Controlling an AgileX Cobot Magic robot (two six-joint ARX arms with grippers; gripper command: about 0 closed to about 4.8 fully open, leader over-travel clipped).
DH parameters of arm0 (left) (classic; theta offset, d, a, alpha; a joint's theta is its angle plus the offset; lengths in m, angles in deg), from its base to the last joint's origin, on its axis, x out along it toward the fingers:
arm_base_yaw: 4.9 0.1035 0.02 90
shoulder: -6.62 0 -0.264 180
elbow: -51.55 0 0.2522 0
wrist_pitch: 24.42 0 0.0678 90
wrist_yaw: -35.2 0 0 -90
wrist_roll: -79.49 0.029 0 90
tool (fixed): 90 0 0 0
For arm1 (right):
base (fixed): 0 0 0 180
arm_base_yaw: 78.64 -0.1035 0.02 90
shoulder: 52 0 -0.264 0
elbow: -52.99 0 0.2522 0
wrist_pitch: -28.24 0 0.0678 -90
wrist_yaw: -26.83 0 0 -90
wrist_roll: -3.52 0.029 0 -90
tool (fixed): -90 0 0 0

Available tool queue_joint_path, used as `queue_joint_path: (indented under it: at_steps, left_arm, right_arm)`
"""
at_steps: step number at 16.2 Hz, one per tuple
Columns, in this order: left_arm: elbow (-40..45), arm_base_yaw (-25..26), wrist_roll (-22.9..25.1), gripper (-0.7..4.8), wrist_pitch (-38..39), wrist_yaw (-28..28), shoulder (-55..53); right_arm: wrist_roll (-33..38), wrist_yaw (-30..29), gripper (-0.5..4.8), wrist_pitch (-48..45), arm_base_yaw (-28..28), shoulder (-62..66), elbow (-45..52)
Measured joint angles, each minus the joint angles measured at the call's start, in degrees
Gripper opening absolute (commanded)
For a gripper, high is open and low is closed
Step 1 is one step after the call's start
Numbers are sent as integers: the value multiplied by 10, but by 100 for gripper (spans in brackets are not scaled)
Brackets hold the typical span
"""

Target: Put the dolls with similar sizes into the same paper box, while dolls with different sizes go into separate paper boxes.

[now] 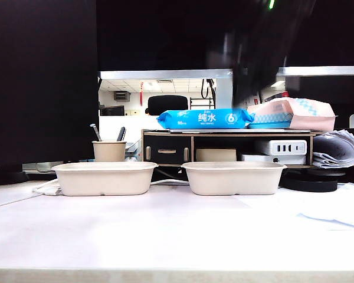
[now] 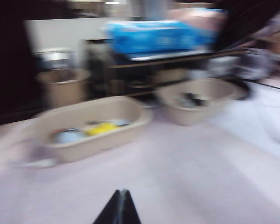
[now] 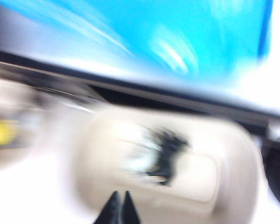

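Two beige paper boxes stand side by side, the left box (image 1: pixel 104 179) and the right box (image 1: pixel 234 178). The left wrist view, blurred, shows a yellow doll (image 2: pixel 101 128) and a pale bluish-white doll (image 2: pixel 67 136) in the left box (image 2: pixel 98 148), and a dark doll (image 2: pixel 192 99) in the right box (image 2: pixel 191 117). My left gripper (image 2: pixel 122 192) is shut and empty, high over the table in front of the boxes. My right gripper (image 3: pixel 120 193) is shut and empty above the near rim of the right box (image 3: pixel 242 154), where a black doll (image 3: pixel 170 151) and a white doll (image 3: pixel 137 161) lie.
Behind the boxes stand a round beige pen cup (image 1: pixel 109 151) and a dark shelf (image 1: pixel 224 147) carrying a blue wipes pack (image 1: pixel 205 118). A black disc (image 1: pixel 310 184) and loose papers (image 1: pixel 336 209) lie at the right. A dark blurred arm (image 1: pixel 253 59) hangs above the right box.
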Motion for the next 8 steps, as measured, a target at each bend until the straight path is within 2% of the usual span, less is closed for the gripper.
queue_joint_path:
  at_steps: [4, 8]
  left_arm:
    - [0, 116, 0, -5, 0, 0, 0]
    - [0, 160, 0, -5, 0, 2, 0]
  right_arm:
    - [-142, -22, -8, 73, -14, -249, 22]
    - [-150, -41, -8, 33, -14, -505, 102]
